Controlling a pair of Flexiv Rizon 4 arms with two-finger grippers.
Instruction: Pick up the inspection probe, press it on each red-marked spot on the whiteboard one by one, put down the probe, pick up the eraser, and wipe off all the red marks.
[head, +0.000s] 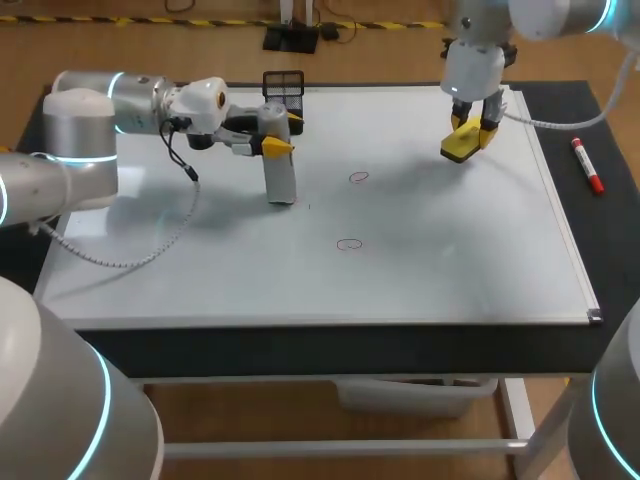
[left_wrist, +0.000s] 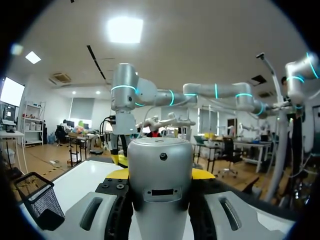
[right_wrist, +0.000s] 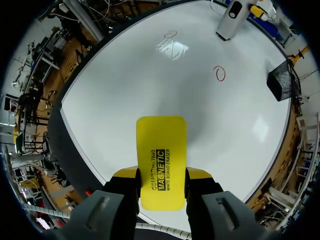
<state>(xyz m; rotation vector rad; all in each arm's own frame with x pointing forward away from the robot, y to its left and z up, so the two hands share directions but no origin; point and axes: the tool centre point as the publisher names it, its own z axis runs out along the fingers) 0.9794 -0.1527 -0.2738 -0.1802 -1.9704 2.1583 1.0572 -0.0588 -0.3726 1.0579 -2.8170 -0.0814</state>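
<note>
Just left of the whiteboard's middle, your left gripper (head: 272, 142) reaches in sideways and is clamped on the inspection probe (head: 281, 178). The grey cylinder stands upright with its lower end on the board. In your left wrist view the probe (left_wrist: 160, 185) fills the gap between the yellow-tipped fingers (left_wrist: 118, 173), which press it from both sides. Just beyond the probe, at the board's far edge, sits a black mesh basket (head: 283, 87).

Moving right, you see a red mark (head: 358, 177) drawn as a small oval, a little apart from the probe's foot. A second red mark (head: 348, 244) lies nearer to you, close to the board's middle. Nothing touches either one.

At the far right of the board your right gripper (head: 470, 135) points down and grips the yellow eraser (head: 462, 150). From the wrist the eraser (right_wrist: 161, 160) lies flat between both fingers, over bare white board — it does not touch the surface. Right of the board, on the dark table (head: 612, 250), lies a red marker (head: 587, 165).
</note>
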